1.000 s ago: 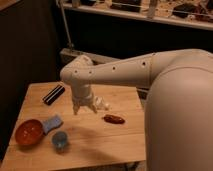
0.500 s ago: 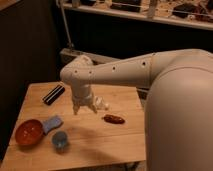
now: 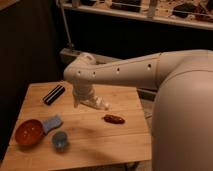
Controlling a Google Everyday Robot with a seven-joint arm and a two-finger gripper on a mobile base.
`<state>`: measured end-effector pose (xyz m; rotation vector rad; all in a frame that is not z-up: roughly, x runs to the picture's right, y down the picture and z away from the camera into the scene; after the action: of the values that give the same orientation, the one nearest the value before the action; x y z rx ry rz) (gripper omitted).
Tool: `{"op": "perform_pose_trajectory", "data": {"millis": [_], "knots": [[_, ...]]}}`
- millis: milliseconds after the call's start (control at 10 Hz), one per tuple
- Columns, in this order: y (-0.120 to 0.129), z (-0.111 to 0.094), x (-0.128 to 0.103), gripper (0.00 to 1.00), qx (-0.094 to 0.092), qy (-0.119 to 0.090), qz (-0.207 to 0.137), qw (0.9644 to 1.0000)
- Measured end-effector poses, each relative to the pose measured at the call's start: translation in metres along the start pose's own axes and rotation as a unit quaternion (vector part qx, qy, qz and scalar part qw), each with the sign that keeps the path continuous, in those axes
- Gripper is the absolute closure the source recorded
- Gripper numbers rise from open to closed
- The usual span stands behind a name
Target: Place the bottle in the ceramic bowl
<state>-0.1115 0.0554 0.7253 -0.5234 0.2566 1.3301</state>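
- Resting below the tip of my gripper (image 3: 91, 102), the bottle (image 3: 102, 104) is on mid-table (image 3: 100, 147); I do not grasp it, but I cannot tell whether I touch it.
- Nothing has shifted in the last second, so the bowl (image 3: 28, 132), well apart near the front-left corner, remains unfilled.
- A blue cloth (image 3: 52, 122) touches the bowl's rim, with a cup (image 3: 60, 141) near.
- Bare wood lies between; the black bar (image 3: 54, 94) and red lump (image 3: 114, 119) stand off this path.
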Motion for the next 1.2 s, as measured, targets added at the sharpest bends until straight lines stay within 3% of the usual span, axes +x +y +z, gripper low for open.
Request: {"op": "perform_pose_trajectory", "data": {"millis": [200,300,400,600,700,900,1000,1100,1200], "knots": [[-0.002,0.005,-0.016,0.35,-0.019,-0.020,-0.087,0.9958],[-0.006,0.009,-0.020,0.35,-0.021,-0.019,-0.126,0.9915],[-0.012,0.015,-0.023,0.35,-0.022,-0.010,-0.173,0.9845],[-0.044,0.023,-0.039,0.35,0.006,0.022,-0.279,0.9601],[-0.059,0.024,-0.052,0.35,0.028,0.036,-0.325,0.9446],[-0.076,0.024,-0.080,0.35,0.062,0.050,-0.389,0.9180],[-0.078,0.027,-0.091,0.35,0.067,0.051,-0.407,0.9097],[-0.076,0.036,-0.096,0.35,0.062,0.052,-0.419,0.9043],[-0.072,0.044,-0.097,0.35,0.052,0.051,-0.426,0.9019]]}}
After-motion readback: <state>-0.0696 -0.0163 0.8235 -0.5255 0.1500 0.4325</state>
